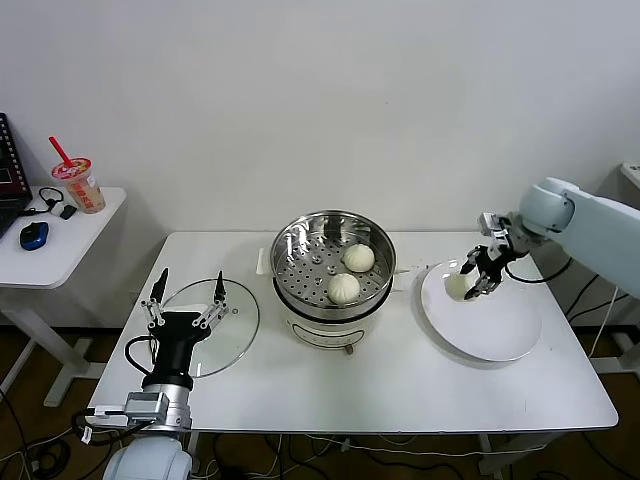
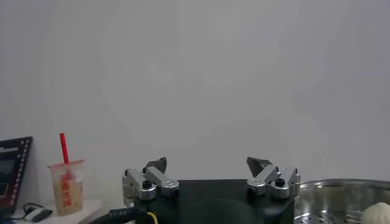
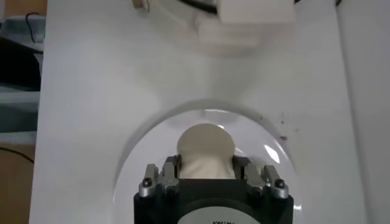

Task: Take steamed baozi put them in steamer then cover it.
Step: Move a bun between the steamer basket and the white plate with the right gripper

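Risk here sits mostly in the grip of the right gripper (image 1: 470, 282), whose fingers (image 3: 172, 171) are closed on both sides of one steamed baozi (image 3: 205, 151) over the white plate (image 1: 500, 335), near its rim on the steamer side. The bun is soft and smooth, so I judge that a tight squeeze could dent it, and a loose one could let it slip out on the way. The steamer (image 1: 333, 268) stands in the middle of the tabletop (image 1: 400, 390), beside the plate, with two buns (image 1: 344, 289) already lying on its perforated tray. The carried bun must pass over the steel wall; if it travels too low, it may knock the rim, and if released above the other two it may land on them. The left gripper (image 1: 186, 300) waits with its fingers spread wide and empty above the glass lid (image 1: 235, 325), which lies flat on the tabletop beside the steamer. The pot is not yet covered.
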Controlling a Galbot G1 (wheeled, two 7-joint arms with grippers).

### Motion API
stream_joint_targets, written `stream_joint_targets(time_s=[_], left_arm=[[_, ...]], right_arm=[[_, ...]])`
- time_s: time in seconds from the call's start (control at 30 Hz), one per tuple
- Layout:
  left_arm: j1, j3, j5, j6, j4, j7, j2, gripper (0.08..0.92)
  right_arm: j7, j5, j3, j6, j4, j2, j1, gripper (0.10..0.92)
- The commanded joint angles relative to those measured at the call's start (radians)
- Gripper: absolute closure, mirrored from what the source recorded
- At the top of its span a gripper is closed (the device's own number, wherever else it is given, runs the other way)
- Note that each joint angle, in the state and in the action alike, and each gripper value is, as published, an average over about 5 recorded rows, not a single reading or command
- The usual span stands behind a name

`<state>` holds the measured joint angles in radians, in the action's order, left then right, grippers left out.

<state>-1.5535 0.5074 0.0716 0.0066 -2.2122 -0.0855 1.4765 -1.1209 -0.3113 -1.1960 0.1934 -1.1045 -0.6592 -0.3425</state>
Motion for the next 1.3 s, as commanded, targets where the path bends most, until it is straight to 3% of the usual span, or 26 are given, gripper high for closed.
stream_joint_targets(time_s=[0.03,0.93,1.03,1.3], left_arm=[[-0.003,0.004,0.003,-0.001,0.0,-0.003,0.002,0.177],[0.01,-0.004,0.005,0.0,0.01,-0.007,0.004,0.177],[0.01,-0.005,0.006,0.0,0.01,-0.008,0.005,0.177],[0.011,-0.006,0.007,0.0,0.013,-0.008,0.008,0.177]], right_arm=[[0.007,0.081,0.113,0.001,0.058,-0.02,0.166,0.444],[0.021,0.105,0.155,0.002,0.079,-0.056,0.233,0.442],[0.028,0.108,0.165,-0.003,0.084,-0.062,0.243,0.414],[0.027,0.111,0.179,-0.016,0.08,-0.052,0.24,0.223]])
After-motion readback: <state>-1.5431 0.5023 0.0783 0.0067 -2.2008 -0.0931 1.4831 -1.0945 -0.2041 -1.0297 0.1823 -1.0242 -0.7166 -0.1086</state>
